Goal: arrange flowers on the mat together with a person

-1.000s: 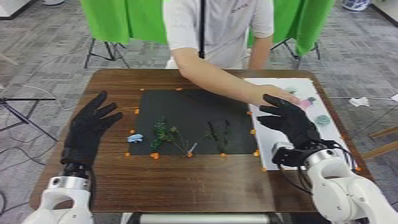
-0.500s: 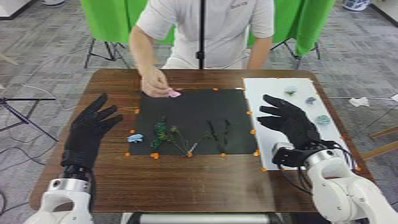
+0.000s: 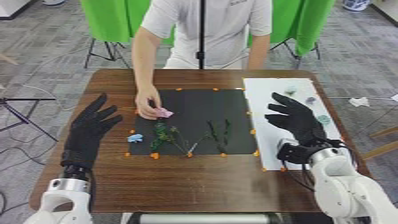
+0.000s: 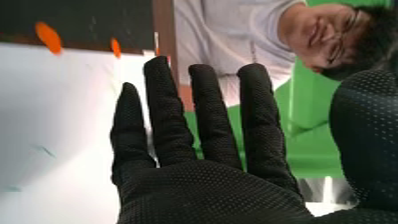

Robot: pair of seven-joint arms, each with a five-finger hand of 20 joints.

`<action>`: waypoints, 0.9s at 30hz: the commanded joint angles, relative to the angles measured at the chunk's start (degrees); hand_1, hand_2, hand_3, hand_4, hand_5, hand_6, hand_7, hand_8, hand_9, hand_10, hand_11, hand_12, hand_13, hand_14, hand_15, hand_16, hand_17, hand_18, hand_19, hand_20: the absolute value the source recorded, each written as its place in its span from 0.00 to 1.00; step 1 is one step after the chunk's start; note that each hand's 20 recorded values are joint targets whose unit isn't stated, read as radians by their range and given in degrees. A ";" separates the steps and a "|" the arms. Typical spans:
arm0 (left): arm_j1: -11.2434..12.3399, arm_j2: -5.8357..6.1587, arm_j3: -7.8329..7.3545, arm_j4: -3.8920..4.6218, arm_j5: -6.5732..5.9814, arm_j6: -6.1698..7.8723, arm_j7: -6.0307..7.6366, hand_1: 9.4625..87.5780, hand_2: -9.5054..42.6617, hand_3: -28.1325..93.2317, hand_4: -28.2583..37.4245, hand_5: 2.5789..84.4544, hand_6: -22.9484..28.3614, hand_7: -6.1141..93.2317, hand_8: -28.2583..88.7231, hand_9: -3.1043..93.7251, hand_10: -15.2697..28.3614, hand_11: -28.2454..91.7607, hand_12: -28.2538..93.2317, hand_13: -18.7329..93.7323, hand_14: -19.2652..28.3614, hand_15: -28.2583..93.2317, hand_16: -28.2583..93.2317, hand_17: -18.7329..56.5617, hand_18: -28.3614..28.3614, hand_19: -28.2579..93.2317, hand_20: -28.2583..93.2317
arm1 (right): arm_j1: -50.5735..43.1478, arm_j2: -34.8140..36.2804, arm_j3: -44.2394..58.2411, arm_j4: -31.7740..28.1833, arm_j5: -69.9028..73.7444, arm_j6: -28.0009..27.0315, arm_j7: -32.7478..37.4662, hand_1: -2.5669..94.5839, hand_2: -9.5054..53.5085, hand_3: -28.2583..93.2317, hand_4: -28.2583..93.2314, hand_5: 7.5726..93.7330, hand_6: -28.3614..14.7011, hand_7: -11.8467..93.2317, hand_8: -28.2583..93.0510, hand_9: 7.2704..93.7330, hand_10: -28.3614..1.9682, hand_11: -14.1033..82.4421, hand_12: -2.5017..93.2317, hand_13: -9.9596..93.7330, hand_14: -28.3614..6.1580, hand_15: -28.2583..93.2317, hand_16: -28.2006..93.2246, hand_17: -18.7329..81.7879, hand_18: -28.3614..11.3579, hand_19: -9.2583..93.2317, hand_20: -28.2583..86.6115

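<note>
Across the brown worktop, the left robot hand hangs released beside the black mat, its fingers extended; the right robot hand, likewise released and grasping nothing, is over the white sheet. Between them, a blue flower lies at the mat's left edge, nearer the left robot hand, with a leafy green stem and two dark stems farther right. Beyond, a person's hand holds a pink flower at what looks like the leafy stem's far end. Farthest, the person's pale shirt bears small print.
</note>
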 commanded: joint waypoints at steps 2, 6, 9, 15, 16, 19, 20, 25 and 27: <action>-0.10 -0.34 0.03 0.30 0.02 0.20 -0.25 0.17 0.27 0.89 0.00 0.38 0.50 0.17 0.16 0.39 0.70 0.39 0.30 0.41 0.90 0.52 0.20 0.12 0.96 0.60 0.33 | 0.86 0.31 0.07 0.09 -0.17 0.23 -0.52 0.23 0.19 0.88 0.00 0.42 0.76 0.26 0.13 0.44 0.52 0.23 0.18 0.45 0.32 0.46 0.36 0.21 0.19 0.56 0.42; 0.05 0.13 0.27 0.27 -0.32 0.65 0.37 0.17 0.26 0.89 0.00 0.38 0.50 0.17 0.16 0.39 0.70 0.39 0.30 0.41 0.90 0.52 0.20 0.12 0.96 0.60 0.33 | 0.74 0.46 -0.06 0.06 -0.16 0.21 -0.48 0.23 0.19 0.88 0.00 0.42 0.76 0.26 0.13 0.45 0.52 0.23 0.18 0.45 0.32 0.46 0.36 0.21 0.19 0.56 0.42; 0.37 0.11 0.26 0.16 -0.48 0.82 0.49 0.17 0.27 0.89 0.00 0.38 0.50 0.17 0.16 0.39 0.70 0.39 0.30 0.41 0.90 0.53 0.20 0.12 0.96 0.60 0.33 | 0.80 0.44 0.02 0.06 -0.27 0.02 -0.20 0.23 0.19 0.88 0.00 0.42 0.75 0.26 0.13 0.45 0.52 0.23 0.18 0.45 0.31 0.47 0.36 0.21 0.18 0.56 0.42; 0.33 0.17 0.42 0.13 -0.51 0.91 0.77 0.17 0.27 0.89 0.00 0.38 0.50 0.17 0.16 0.39 0.70 0.39 0.30 0.41 0.90 0.53 0.20 0.12 0.96 0.60 0.33 | 1.60 2.11 1.20 0.25 -0.90 0.78 -0.32 0.23 0.18 0.88 0.00 0.42 0.76 0.26 0.13 0.45 0.52 0.23 0.18 0.45 0.31 0.47 0.36 0.21 0.18 0.56 0.42; 0.29 0.22 0.46 0.13 -0.52 0.94 0.72 0.17 0.27 0.89 0.00 0.38 0.50 0.17 0.16 0.39 0.70 0.39 0.30 0.41 0.90 0.53 0.20 0.12 0.96 0.60 0.33 | 1.81 2.75 1.60 0.34 -0.87 1.07 -0.31 0.23 0.18 0.88 0.00 0.42 0.76 0.26 0.13 0.45 0.52 0.23 0.18 0.46 0.32 0.48 0.36 0.21 0.18 0.56 0.42; 0.09 0.58 0.54 0.12 -0.72 1.15 1.04 0.17 0.27 0.89 0.00 0.38 0.50 0.17 0.16 0.39 0.70 0.39 0.30 0.41 0.90 0.53 0.20 0.12 0.96 0.60 0.33 | 2.61 5.28 2.74 0.79 -4.07 3.29 0.36 0.23 0.18 0.88 0.00 0.42 0.76 0.26 0.13 0.45 0.51 0.24 0.18 0.47 0.31 0.49 0.37 0.22 0.17 0.58 0.43; 0.31 0.57 0.49 0.03 -0.68 1.23 1.07 0.17 0.27 0.89 0.00 0.38 0.50 0.17 0.16 0.39 0.70 0.39 0.30 0.41 0.90 0.53 0.20 0.12 0.96 0.60 0.33 | 2.78 6.00 3.47 1.08 -4.34 3.57 0.55 0.23 0.17 0.88 0.00 0.42 0.75 0.26 0.13 0.45 0.51 0.24 0.18 0.47 0.31 0.50 0.37 0.22 0.16 0.58 0.43; -0.09 0.56 0.44 0.12 -0.60 1.07 0.91 0.17 0.27 0.89 0.00 0.38 0.50 0.17 0.16 0.39 0.70 0.39 0.31 0.41 0.90 0.53 0.20 0.12 0.96 0.60 0.33 | 4.60 9.76 5.93 2.96 -8.45 7.86 4.50 0.24 0.14 0.89 0.00 0.43 0.74 0.26 0.13 0.45 0.51 0.24 0.18 0.49 0.31 0.52 0.36 0.24 0.11 0.60 0.44; -0.10 0.61 0.40 0.10 -0.60 0.97 0.97 0.17 0.27 0.89 0.00 0.38 0.50 0.17 0.16 0.39 0.70 0.39 0.31 0.41 0.90 0.53 0.20 0.12 0.96 0.60 0.33 | 4.55 10.70 7.36 3.63 -10.71 8.91 6.40 0.25 0.13 0.89 0.01 0.43 0.74 0.26 0.13 0.45 0.51 0.24 0.18 0.49 0.32 0.52 0.36 0.25 0.08 0.61 0.44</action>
